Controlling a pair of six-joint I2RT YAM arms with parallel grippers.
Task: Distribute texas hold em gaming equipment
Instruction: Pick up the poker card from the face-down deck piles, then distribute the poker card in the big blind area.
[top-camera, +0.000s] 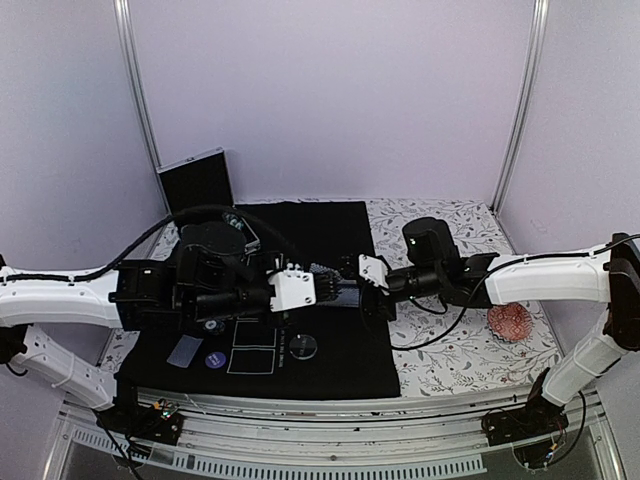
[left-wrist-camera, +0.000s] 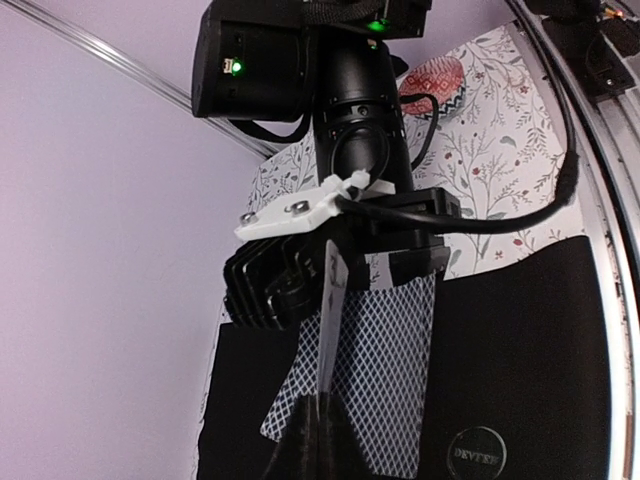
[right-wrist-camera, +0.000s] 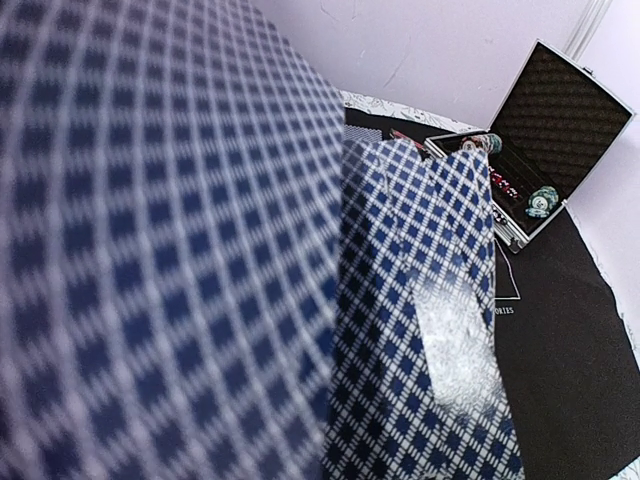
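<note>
Both arms reach in level over the black mat (top-camera: 340, 230), left arm (top-camera: 60, 300) from the left, right arm (top-camera: 550, 275) from the right, wrists nearly nose to nose mid-table. Right gripper (top-camera: 352, 278) clamped on the fanned deck (left-wrist-camera: 385, 370), lattice backs toward the left wrist camera. Left gripper (left-wrist-camera: 315, 425) closed on a single card (left-wrist-camera: 327, 320), seen edge-on, just in front of the deck. On the mat near the left arm: one face-down card (top-camera: 185, 350), purple disc (top-camera: 215, 360), clear disc (top-camera: 305, 347).
</note>
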